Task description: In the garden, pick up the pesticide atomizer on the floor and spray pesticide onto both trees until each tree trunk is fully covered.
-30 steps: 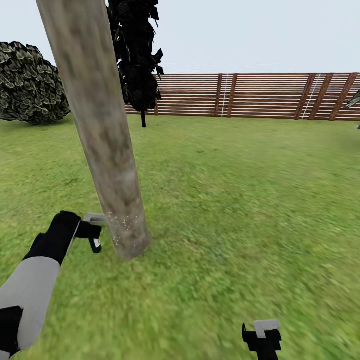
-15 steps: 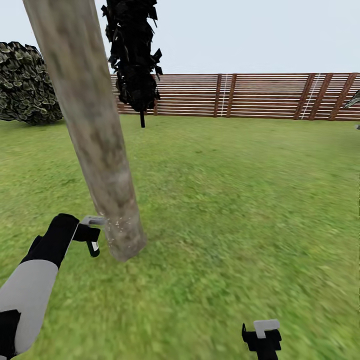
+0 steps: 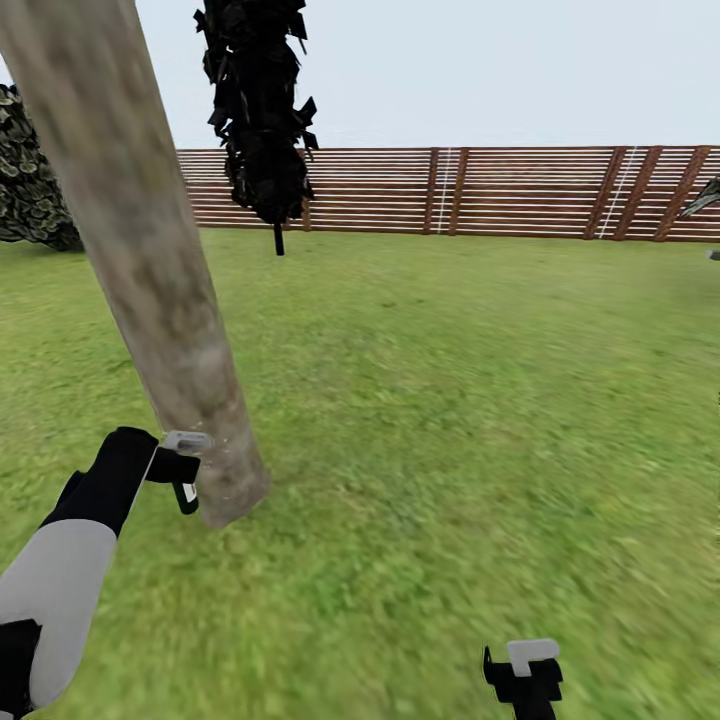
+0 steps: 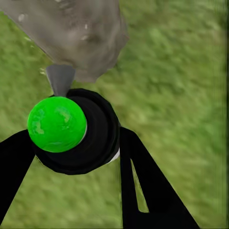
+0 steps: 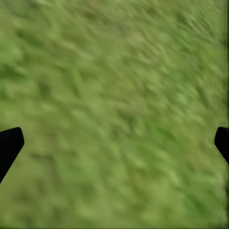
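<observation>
**One trunk base under the nozzle, most of the bark yet to cover**

One wide lawn fills the head view, closed at the far side by a brown slatted fence. Nearest and largest is the tree trunk, a thick mottled column slanting across the left of that view, its foot meeting the grass just beside the left gripper. A dark, ragged tree stands well behind it near the fence, and a round bush sits at the far left.

The left gripper grasps the pesticide atomizer, a dark round body with a bright green cap; its grey nozzle aims straight at the trunk's base, very near the bark. A few pale specks of pesticide show on the bark in the left wrist view. The right gripper hangs low over bare grass with its two dark fingertips spread wide apart, grasping nothing.

Judging from this, spraying is under way low on the first trunk. To do it well, the nozzle should stay square to the bark and close without touching, then climb steadily. The far side probably needs the base to circle round. The second trunk remains for afterwards.
</observation>
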Motion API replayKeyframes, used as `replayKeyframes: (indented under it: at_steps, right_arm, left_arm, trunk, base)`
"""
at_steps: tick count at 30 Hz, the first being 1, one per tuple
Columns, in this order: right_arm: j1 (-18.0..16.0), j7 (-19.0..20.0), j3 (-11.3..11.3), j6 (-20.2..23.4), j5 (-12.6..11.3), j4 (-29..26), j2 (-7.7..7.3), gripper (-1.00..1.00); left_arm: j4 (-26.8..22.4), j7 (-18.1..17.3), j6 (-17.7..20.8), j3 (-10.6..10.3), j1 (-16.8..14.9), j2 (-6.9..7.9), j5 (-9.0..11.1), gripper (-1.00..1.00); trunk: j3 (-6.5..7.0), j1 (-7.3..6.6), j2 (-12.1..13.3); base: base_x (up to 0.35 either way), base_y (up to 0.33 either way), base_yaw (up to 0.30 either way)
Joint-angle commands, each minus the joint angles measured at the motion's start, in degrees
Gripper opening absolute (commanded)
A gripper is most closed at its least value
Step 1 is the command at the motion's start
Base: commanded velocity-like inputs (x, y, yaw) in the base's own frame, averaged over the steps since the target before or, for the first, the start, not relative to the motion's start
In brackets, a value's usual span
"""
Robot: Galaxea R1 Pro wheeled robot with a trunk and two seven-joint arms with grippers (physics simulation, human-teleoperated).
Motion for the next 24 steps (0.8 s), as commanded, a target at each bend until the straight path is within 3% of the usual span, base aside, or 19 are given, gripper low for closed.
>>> replayKeyframes:
  at_steps: [1,9,18,24]
  right_arm:
    - [0.0,0.0,0.0,0.0,0.0,0.0,0.00,1.00]
    - [0.0,0.0,0.0,0.0,0.0,0.0,0.00,1.00]
    - [0.0,0.0,0.0,0.0,0.0,0.0,0.00,1.00]
    - [0.0,0.0,0.0,0.0,0.0,0.0,0.00,1.00]
  left_arm:
    - [0.0,0.0,0.0,0.0,0.0,0.00,0.0,-1.00]
    - [0.0,0.1,0.0,0.1,0.0,0.06,-0.1,-1.00]
    - [-0.7,0.2,0.1,0.1,-0.1,0.06,-0.1,-1.00]
    - [-3.7,0.2,0.5,0.0,0.0,0.06,-0.2,-1.00]
  trunk:
    - [0.00,0.00,0.0]
    - [0.00,0.00,0.0]
    - [0.00,0.00,0.0]
    - [0.00,0.00,0.0]
  base:
    - [0.000,-0.275,0.000]
    - [0.035,-0.275,0.194]
    - [0.169,-0.245,0.273]
    - [0.236,-0.181,0.052]
